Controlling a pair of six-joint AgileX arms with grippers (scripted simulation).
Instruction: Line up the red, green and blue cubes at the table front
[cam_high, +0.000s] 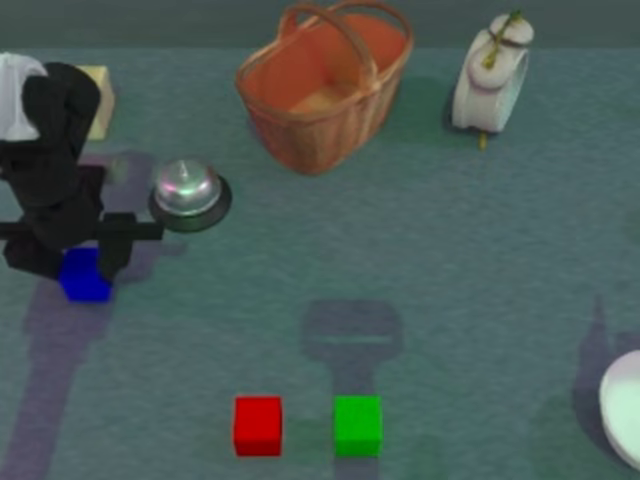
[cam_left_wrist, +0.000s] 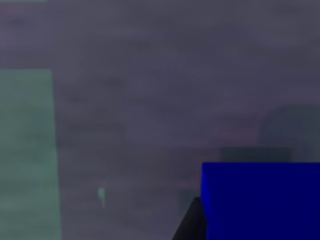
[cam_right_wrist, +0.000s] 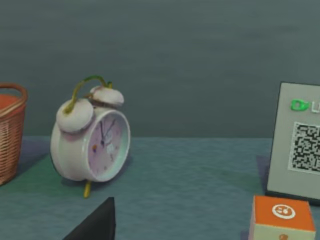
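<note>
The blue cube (cam_high: 88, 282) sits at the table's left side, and my left gripper (cam_high: 88, 262) is shut on it from above. In the left wrist view the blue cube (cam_left_wrist: 260, 200) fills the corner, with one dark finger (cam_left_wrist: 192, 222) pressed against its side. The red cube (cam_high: 258, 425) and the green cube (cam_high: 357, 425) stand side by side near the front edge, a small gap between them. My right arm (cam_high: 625, 410) is parked at the right edge. One of its fingers (cam_right_wrist: 100, 225) shows with nothing beside it, and the gripper is open.
A silver call bell (cam_high: 188, 190) stands just right of the left gripper. A wicker basket (cam_high: 325, 85) and a white alarm clock (cam_high: 490, 75) are at the back, a cream box (cam_high: 97, 100) at the back left. A QR sign (cam_right_wrist: 300, 140) and an orange-topped block (cam_right_wrist: 282, 217) are near the right arm.
</note>
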